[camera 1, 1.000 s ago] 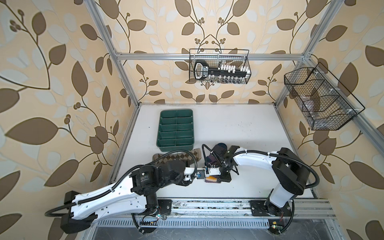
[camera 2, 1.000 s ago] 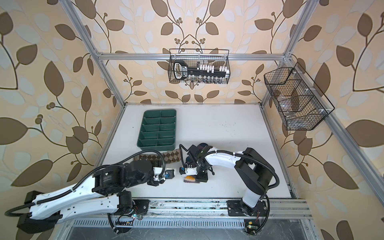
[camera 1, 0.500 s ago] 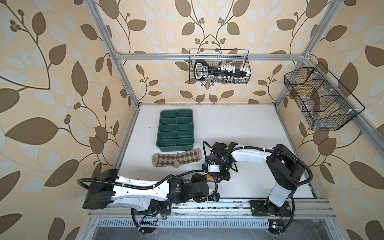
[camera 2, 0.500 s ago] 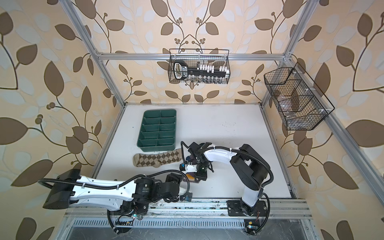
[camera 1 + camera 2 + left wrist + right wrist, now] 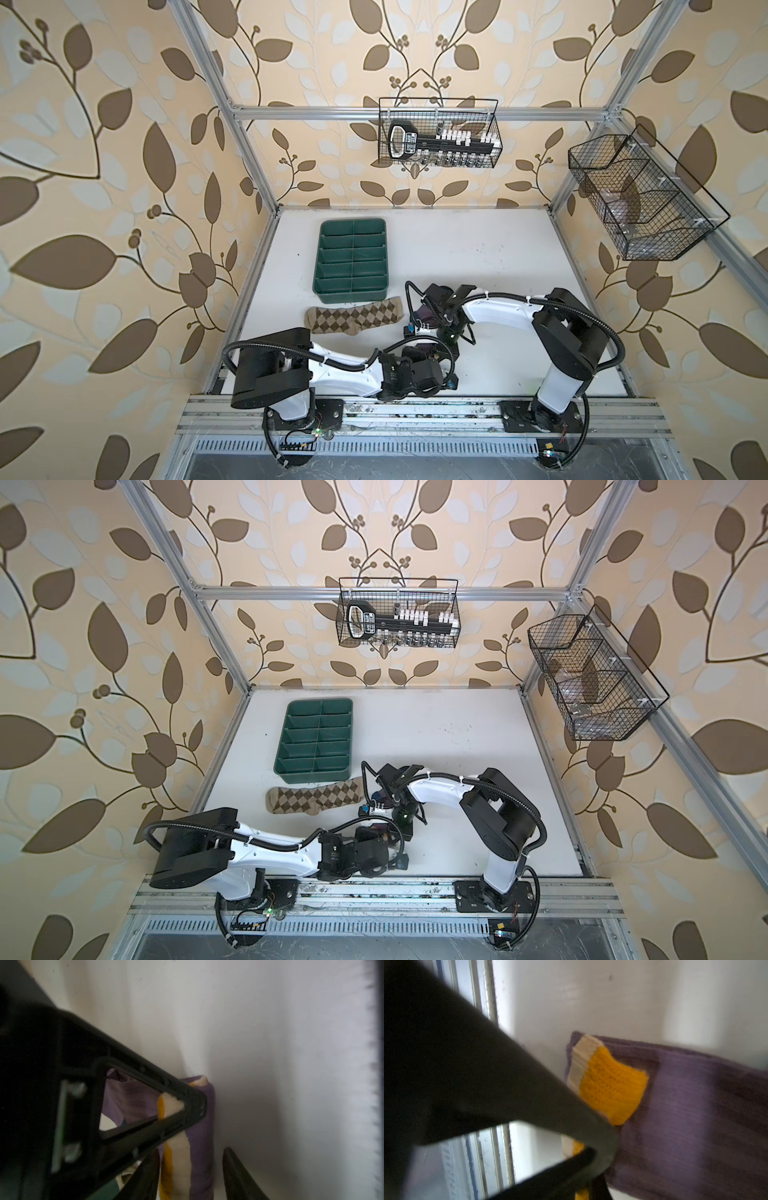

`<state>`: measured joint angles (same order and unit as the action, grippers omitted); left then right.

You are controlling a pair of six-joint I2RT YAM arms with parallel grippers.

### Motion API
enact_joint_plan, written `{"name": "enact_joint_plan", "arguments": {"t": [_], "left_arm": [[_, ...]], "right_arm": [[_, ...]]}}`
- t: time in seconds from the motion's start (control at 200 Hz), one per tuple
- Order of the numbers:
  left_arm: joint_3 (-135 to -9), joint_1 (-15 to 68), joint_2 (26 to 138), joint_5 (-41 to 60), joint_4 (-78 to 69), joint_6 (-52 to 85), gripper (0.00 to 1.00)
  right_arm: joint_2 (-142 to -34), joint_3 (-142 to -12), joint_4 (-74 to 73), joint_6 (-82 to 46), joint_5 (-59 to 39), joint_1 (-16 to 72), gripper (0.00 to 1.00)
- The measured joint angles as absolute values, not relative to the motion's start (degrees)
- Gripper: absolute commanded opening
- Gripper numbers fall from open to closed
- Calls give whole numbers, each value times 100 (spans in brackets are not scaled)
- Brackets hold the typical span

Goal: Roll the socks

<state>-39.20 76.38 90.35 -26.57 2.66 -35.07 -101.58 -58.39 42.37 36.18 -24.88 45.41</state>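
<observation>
Purple knit, the purple sock (image 5: 685, 1115), is pinched at its orange cuff by the right jaws at the front middle of the bench (image 5: 478, 257), probably to anchor a roll. The left jaws are shown spread astride its fold only in the left wrist view. The argyle sock (image 5: 353, 321), flat beside the tray (image 5: 316, 266), is seen whole only in both top views.

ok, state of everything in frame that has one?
tan argyle sock: flat, unrolled, beside the green tray.
purple sock: partly folded, cuff doubled back onto it.
green tray: compartments empty.
left gripper: open, fingers either side of the purple sock.
right gripper: shut, tip at the cuff; grip unclear.
back wire basket: holds a black tool set.
</observation>
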Motion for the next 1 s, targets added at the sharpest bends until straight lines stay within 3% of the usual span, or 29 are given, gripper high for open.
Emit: {"name": "enact_joint_plan", "arguments": {"t": [0.135, 0.355, 0.68, 0.765, 0.895, 1.0], "left_arm": [[-4012, 7417, 9203, -2545, 320, -3334, 0], [-4501, 7231, 9437, -2180, 832, -3229, 0], [-5804, 5977, 9861, 259, 2171, -3081, 0], [-6436, 5653, 10385, 875, 2630, -2991, 0], [-7363, 5210, 11120, 1916, 3437, -2932, 0], [-7900, 4965, 11572, 2609, 3986, -2902, 0]], "right_arm": [[-10029, -5701, 3992, 3529, -2434, 4499, 9], [-9284, -5078, 3260, 3400, -1754, 4421, 35], [-6060, -3913, 1892, 3330, 49, 3424, 52], [-5273, -3750, 1450, 3035, 523, 3015, 70], [-4364, -3774, 910, 2399, 1229, 2598, 68], [-3822, -3913, 1057, 2536, 725, 2521, 57]]}}
